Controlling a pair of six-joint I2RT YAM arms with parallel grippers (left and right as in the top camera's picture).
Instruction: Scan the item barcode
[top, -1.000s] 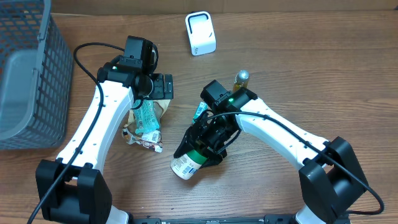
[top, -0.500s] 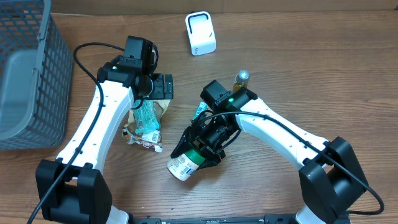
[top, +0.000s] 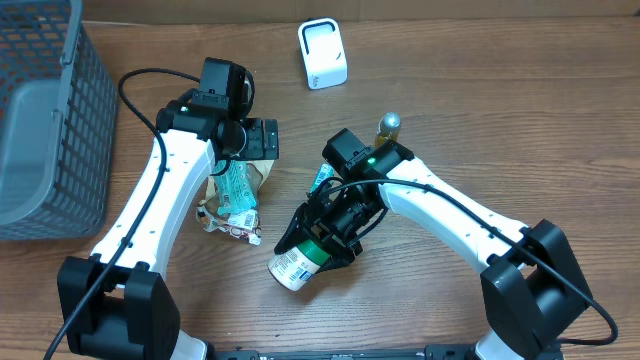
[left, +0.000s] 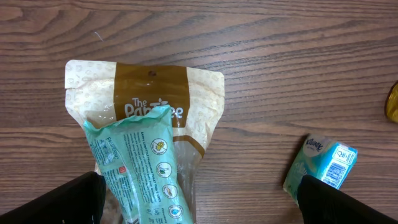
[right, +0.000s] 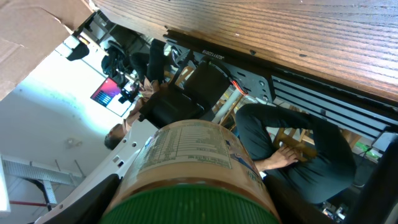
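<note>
Wooden table (top: 480, 110), usual clutter. Right gripper (top: 325, 232) was clamped at a middling width around a jar (top: 295, 265), gripping near the lid. The labelled end stuck out past the fingertips, tilted and seemingly off the wood. Left gripper (top: 255, 140) hung spread wide, holding nothing, straight above a brown pouch (left: 149, 99) and a teal pack (left: 140, 168).

My worry was that the white scanner-looking box (top: 322, 53) sat well behind the right gripper. The jar's a smooth cylinder, so twisting it round to face the barcode could let it roll in the jaws or slip out.

Jar itself had a tan body, a white label full of small print and a ribbed green cap.
</note>
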